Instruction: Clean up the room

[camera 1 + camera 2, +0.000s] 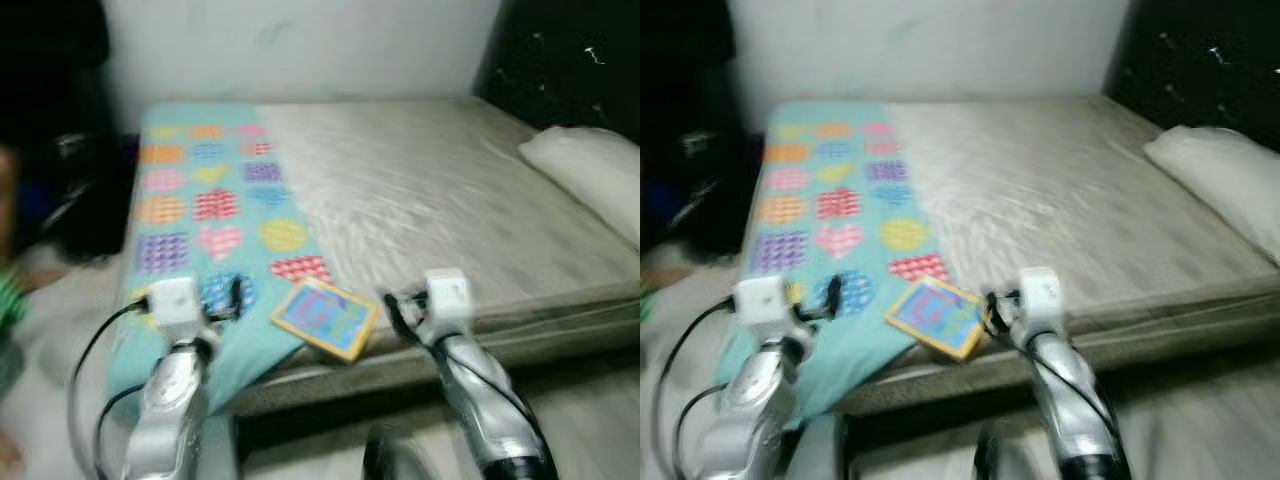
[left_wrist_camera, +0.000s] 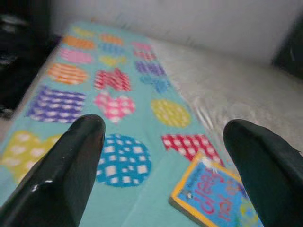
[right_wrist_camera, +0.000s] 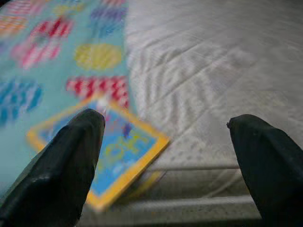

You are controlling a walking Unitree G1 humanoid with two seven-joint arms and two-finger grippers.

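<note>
Fingers spread, both grippers seemingly flank the book.

book on bed, teal blanket

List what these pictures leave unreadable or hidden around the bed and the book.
- Book cover lettering: blurred in both eye views, cut by the frame edge in the left wrist view, partly behind a finger in the right wrist view.
- Dark items left of the bed: too dark and blurred to identify.
- Pillow: cut off by the right edge.
- Under the bed: in shadow.
- Left gripper and right gripper: both open, empty.
</note>
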